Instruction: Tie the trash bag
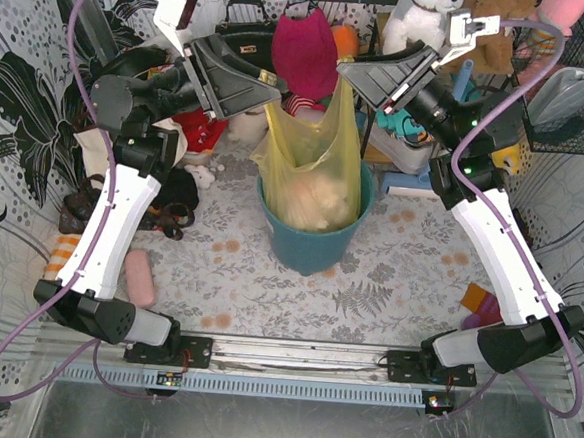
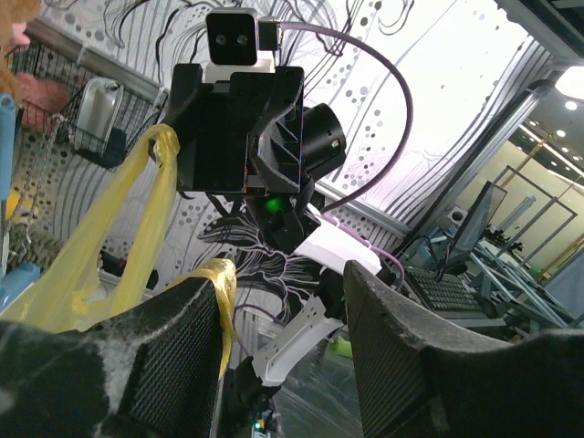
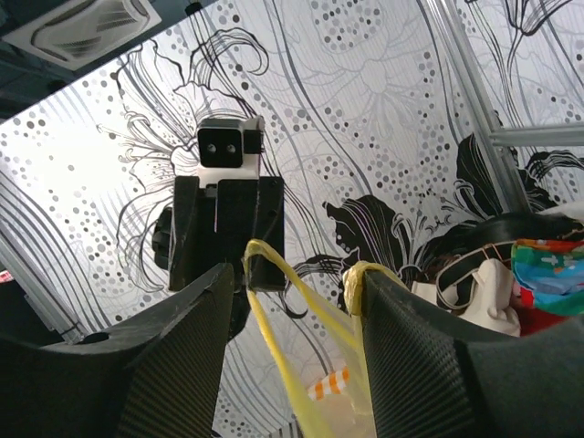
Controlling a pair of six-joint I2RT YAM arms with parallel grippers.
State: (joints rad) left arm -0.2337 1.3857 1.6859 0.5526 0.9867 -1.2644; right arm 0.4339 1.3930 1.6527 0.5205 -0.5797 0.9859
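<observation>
Bag (image 1: 316, 156) in bin (image 1: 315, 251), handles held high. Left hand (image 2: 283, 287), right hand (image 3: 292, 274): fingers apart, handle hooked over one finger, unclamped. Step: gathering handles. Next: cross, knot.

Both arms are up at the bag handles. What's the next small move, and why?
Probably close both grippers first. The left gripper and right gripper stand open above the bin. Each handle of the trash bag only drapes over one finger, so crossing them for the knot might slip it off.
</observation>
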